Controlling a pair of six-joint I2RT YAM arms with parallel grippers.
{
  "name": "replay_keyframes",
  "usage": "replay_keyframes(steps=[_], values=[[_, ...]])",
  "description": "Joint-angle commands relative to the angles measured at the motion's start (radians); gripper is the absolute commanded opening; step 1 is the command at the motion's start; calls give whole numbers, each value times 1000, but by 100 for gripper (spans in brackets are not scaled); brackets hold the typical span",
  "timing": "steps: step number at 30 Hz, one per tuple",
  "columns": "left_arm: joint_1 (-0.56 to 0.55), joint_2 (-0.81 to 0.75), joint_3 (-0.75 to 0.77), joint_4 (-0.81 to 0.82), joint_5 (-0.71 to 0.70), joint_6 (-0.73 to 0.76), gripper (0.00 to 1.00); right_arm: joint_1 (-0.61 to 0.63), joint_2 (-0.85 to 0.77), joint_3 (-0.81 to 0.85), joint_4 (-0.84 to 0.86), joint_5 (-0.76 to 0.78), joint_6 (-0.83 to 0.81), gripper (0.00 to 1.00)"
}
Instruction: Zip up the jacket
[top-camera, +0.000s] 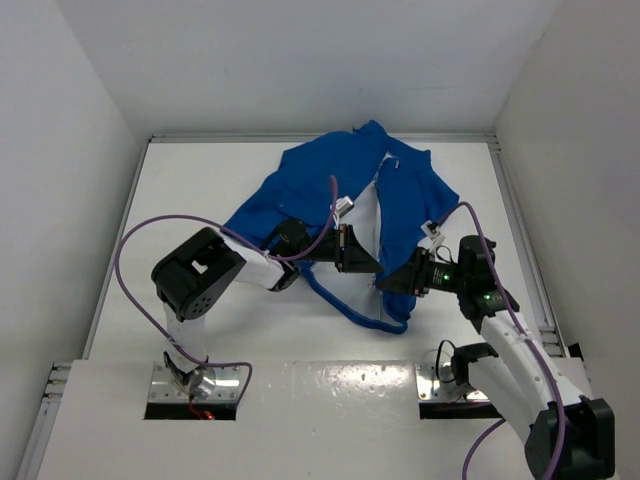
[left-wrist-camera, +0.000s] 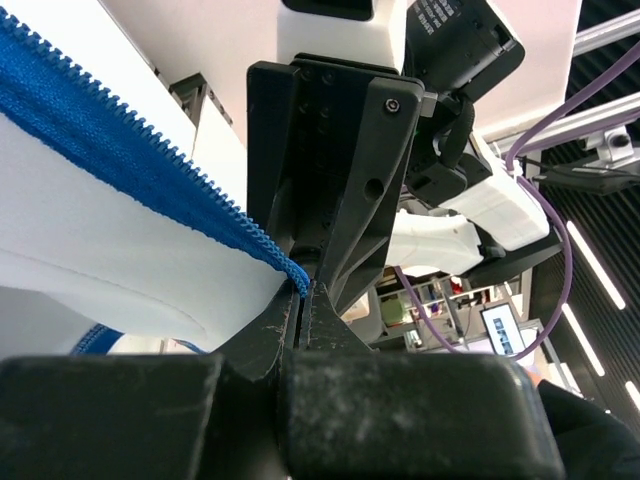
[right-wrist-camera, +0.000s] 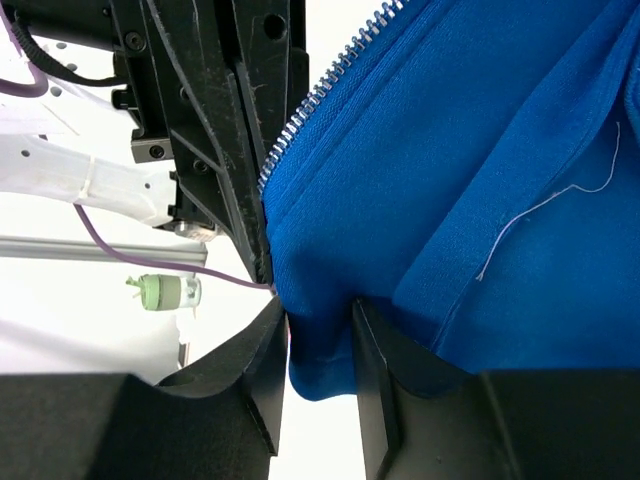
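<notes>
Jacket (top-camera: 300, 190) lies on the tabletop (top-camera: 200, 170), centre to far side. Front is open and unzipped, with white lining showing down the middle and the collar at the far end.

Both your arms meet at the near hem, right of centre.

Left pincer (top-camera: 362, 262): clenched on the jacket. In the left wrist view the fingers (left-wrist-camera: 270, 335) are pressed together at (left-wrist-camera: 300, 295) on the end of one front edge. The zipper (left-wrist-camera: 150, 150) teeth run from there up to the left, with white lining beneath.

Right pincer (top-camera: 398, 278): part open around the jacket's edge, not closed on it. In the right wrist view a fold of blue fabric (right-wrist-camera: 450, 200) sits between its fingers (right-wrist-camera: 372, 370), which are slightly apart with cloth in the gap. A row of zipper teeth (right-wrist-camera: 320, 95) runs up from there along the fabric edge. A loose white thread (right-wrist-camera: 540, 215) lies on the blue.

The two pincers are nose to nose, just beside each other. You can't tell from these views whether they touch.
</notes>
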Motion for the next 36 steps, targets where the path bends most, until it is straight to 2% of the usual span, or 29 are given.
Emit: replay_keyframes(steps=[1, 6, 10, 18, 22, 25, 26, 27, 28, 29, 30, 31, 32, 33, 34, 35, 36], values=[[-20, -9, 42, 85, 0, 45, 0, -3, -2, 9, 35, -8, 5, 32], [-29, -9, 42, 76, 0, 45, 0, -2, 1, 11, 43, -4, -1, 27], [-29, -9, 42, 65, 0, 45, 0, -8, -4, 17, 50, 1, -7, 27], [-29, -9, 12, 82, -9, 32, 0, -23, -5, 31, 52, 27, -9, 16], [-20, -9, 2, 107, -9, 23, 0, -31, -2, 37, 44, 55, -18, 2], [-20, -9, 2, 72, -20, 34, 0, -39, -7, 46, 37, 73, -32, 0], [-11, -18, 2, 36, -20, 52, 9, -45, -4, 52, 23, 73, -53, 0], [-11, -39, 2, -3, -29, 70, 23, -39, -7, 66, -5, 75, -68, 0], [12, -58, 2, -93, -29, 137, 31, -42, -8, 77, -31, 64, -112, 0], [23, -82, 2, -160, -39, 194, 33, -40, -13, 81, -58, 58, -131, 0], [53, -149, 16, -376, -71, 268, 37, -40, -25, 94, -80, 53, -150, 0], [67, -180, 42, -504, -88, 354, 37, -39, -27, 95, -101, 40, -192, 0], [83, -200, 80, -645, -107, 529, 39, -39, -30, 98, -168, 29, -215, 0], [118, -200, 188, -961, -157, 616, 39, -40, -40, 103, -195, 20, -289, 0], [135, -209, 233, -1083, -183, 767, 39, -40, -42, 98, -247, 19, -306, 0], [152, -210, 275, -1196, -260, 838, 39, -39, -50, 74, -258, 16, -364, 0], [179, -219, 342, -1378, -292, 904, 39, -35, -57, 68, -267, 15, -378, 0]])
